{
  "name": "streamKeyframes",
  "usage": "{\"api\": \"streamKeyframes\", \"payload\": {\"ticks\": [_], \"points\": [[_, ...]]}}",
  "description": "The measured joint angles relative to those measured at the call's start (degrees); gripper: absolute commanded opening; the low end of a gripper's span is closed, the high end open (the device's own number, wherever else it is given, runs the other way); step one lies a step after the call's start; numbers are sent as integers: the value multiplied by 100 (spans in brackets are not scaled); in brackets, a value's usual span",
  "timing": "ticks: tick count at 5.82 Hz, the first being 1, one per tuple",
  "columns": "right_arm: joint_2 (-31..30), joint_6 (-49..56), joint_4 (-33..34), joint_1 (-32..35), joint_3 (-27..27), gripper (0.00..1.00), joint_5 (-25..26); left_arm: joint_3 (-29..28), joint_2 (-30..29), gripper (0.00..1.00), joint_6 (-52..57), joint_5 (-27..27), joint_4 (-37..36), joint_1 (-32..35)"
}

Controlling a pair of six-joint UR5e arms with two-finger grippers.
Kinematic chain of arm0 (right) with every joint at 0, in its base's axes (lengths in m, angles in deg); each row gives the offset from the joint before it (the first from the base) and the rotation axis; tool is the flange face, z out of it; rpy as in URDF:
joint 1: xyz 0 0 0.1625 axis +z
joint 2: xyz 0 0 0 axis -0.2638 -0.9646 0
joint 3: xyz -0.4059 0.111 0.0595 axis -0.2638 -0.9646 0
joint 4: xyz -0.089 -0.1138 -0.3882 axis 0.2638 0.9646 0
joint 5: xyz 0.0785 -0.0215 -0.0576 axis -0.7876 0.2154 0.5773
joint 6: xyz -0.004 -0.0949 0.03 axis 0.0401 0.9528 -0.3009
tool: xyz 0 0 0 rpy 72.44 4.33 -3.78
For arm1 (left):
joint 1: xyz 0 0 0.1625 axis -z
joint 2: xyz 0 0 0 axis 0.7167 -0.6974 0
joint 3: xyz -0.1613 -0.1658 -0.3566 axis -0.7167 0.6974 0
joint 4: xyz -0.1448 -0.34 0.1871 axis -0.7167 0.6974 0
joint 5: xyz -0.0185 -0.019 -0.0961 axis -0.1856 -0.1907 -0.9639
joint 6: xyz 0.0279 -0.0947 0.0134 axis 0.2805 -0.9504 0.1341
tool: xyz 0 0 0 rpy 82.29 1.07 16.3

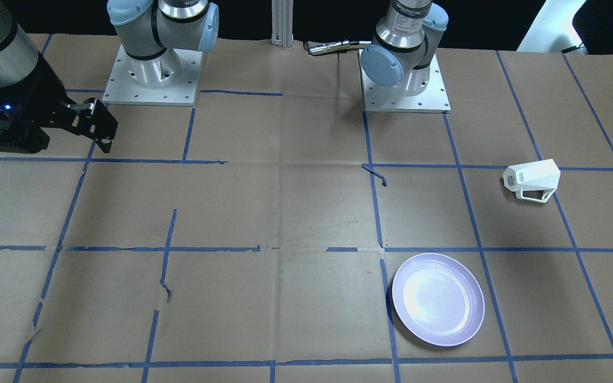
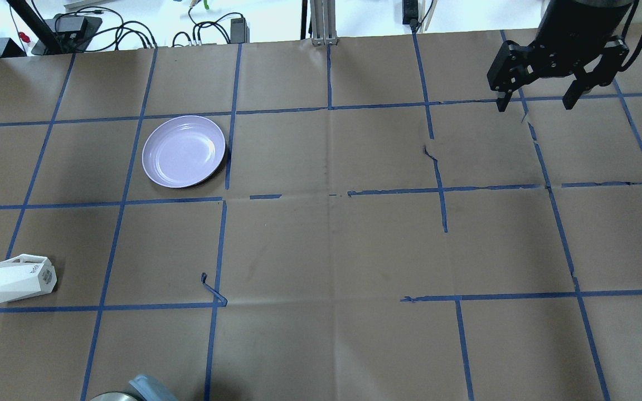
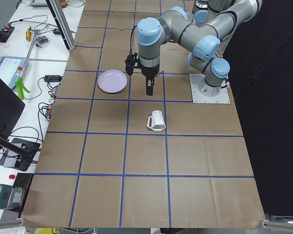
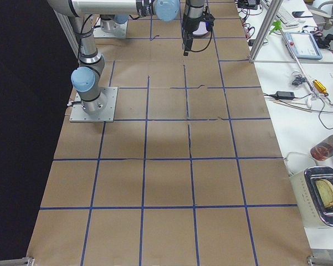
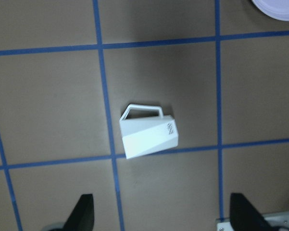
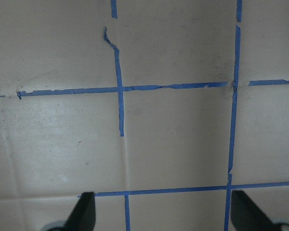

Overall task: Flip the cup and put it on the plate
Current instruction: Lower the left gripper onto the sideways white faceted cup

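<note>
The white faceted cup [image 1: 531,180] lies on its side on the brown paper, handle out to one side. It also shows in the overhead view [image 2: 17,278], the left side view [image 3: 156,121] and the left wrist view [image 5: 148,134]. The lavender plate [image 1: 438,299] [image 2: 184,151] [image 3: 112,81] sits empty about one grid square from the cup. My left gripper [image 5: 163,214] [image 3: 149,90] hangs open above the cup, well clear of it. My right gripper [image 2: 535,104] [image 6: 163,214] [image 1: 99,127] is open and empty, far across the table over bare paper.
The table is covered in brown paper with a blue tape grid. The two arm bases [image 1: 152,69] [image 1: 405,80] and an aluminium post [image 1: 285,24] stand along the robot's edge. Benches with cables and equipment [image 4: 316,83] lie beyond the far edge.
</note>
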Motion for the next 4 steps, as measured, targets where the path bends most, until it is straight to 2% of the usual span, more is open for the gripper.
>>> {"api": "streamKeyframes", "payload": {"ticks": [1, 2, 4], "points": [[0, 0, 0, 0, 1, 100, 0, 0, -211, 99, 586, -29, -64, -523], [0, 0, -4, 0, 3, 100, 0, 9, -361, 99, 782, -171, -31, -770], [0, 0, -4, -2, 4, 100, 0, 11, -934, 99, 909, -934, 338, -1200]]}}
